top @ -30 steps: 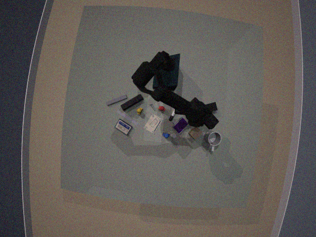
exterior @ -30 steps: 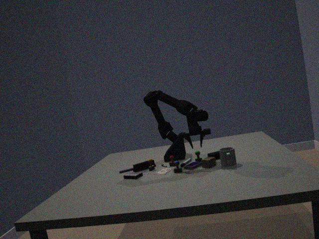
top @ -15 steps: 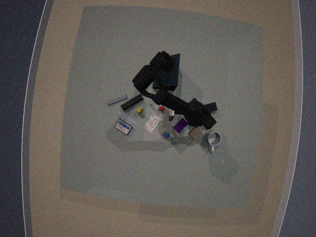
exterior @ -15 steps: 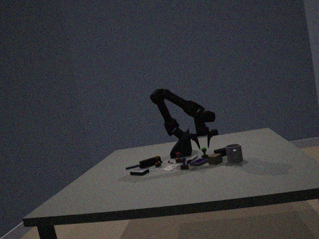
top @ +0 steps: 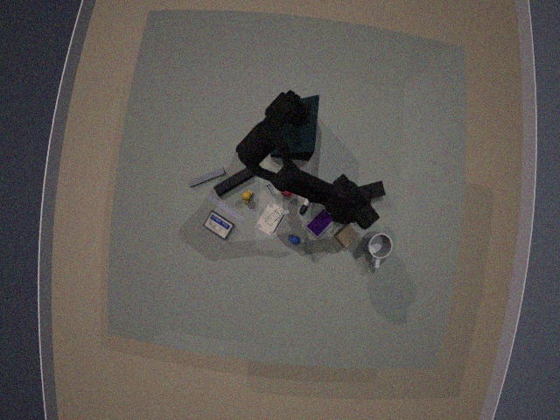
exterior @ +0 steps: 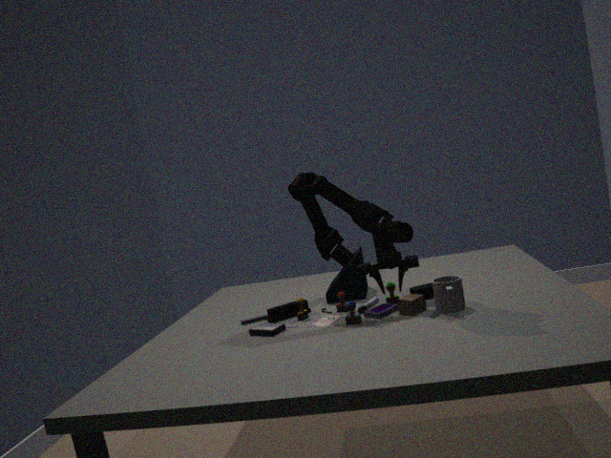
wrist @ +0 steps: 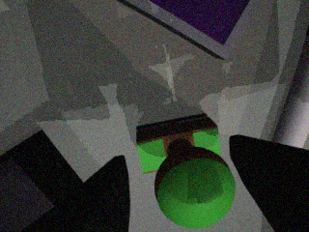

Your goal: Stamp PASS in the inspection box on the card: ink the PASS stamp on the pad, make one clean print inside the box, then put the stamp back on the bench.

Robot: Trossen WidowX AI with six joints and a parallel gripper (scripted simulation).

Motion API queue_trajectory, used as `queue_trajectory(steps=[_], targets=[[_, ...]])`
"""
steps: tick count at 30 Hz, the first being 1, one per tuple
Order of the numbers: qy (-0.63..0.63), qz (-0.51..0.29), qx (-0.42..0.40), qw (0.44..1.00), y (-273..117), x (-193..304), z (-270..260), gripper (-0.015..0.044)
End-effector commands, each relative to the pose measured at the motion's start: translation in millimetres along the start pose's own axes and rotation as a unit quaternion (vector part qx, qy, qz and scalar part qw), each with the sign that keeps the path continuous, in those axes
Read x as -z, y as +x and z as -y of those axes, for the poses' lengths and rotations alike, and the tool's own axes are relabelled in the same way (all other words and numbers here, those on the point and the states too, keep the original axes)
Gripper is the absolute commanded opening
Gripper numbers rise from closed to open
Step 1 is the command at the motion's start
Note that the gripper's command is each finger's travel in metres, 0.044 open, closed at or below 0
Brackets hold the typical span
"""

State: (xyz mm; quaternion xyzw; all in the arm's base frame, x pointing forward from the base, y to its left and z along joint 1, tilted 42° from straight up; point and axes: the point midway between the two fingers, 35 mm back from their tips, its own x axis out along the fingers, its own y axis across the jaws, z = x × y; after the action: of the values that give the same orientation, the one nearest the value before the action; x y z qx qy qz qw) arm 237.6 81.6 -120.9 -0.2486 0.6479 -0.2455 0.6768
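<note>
From above, we see the flat paper card (top: pixel 270 220) (exterior: pixel 326 321) at the pad's 9 o'clock, the purple rectangular pad (top: pixel 318 223) (exterior: pixel 381 309) (wrist: pixel 208 16), then our gripper (top: pixel 355 203) (exterior: pixel 391 291) (wrist: pixel 178 155) at its 2, 2 tapered fingers apart, flanking the upright round-knobbed green stamp (exterior: pixel 390 289) (wrist: pixel 195 193) with side gaps; its label we can't read. The round-rimmed mug (top: pixel 390 245) (exterior: pixel 449 297) stands at 4.
</note>
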Motion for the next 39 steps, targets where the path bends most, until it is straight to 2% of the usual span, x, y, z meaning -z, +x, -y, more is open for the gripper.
queue_trajectory(steps=[1,12,33,36,39], targets=[[-0.004,-0.005,0.006,1.0,10.3,3.9,2.0,0.0227],[-0.004,-0.005,0.006,1.0,12.6,4.2,2.2,0.0227],[-0.001,-0.003,0.003,1.0,10.2,3.0,1.6,0.0087],[-0.001,-0.003,0.003,1.0,9.5,2.9,1.5,0.0008],[-0.001,-0.003,0.003,1.0,8.1,2.8,1.4,0.0]])
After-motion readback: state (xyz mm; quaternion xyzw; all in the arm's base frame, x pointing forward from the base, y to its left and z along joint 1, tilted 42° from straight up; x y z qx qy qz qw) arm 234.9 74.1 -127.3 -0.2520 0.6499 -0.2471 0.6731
